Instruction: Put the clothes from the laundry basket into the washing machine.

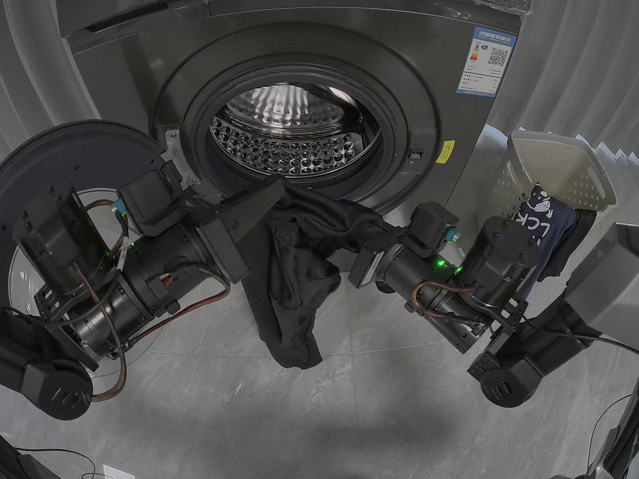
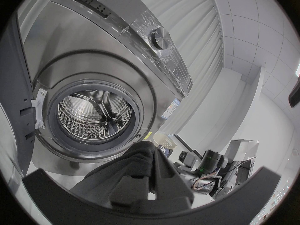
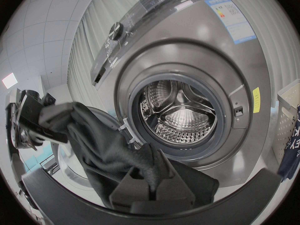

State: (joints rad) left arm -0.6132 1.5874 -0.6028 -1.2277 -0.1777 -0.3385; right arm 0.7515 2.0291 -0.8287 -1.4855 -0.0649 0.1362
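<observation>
Black garment before washing machine

drum mouth open, free; door swung aside left; black garment hangs before rim.

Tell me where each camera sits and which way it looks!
Head view: sits on the robot's head, looks forward and down at the washer, its open door and the basket; left arm and right arm show, a black garment slung between them.
Left wrist view: sits on the left arm, faces the drum; left jaws shut on the garment, right arm farther off.
Right wrist view: sits on the right arm, faces the drum; right jaws shut on the garment, left arm farther off.
Shared: all see drum and garment.
</observation>
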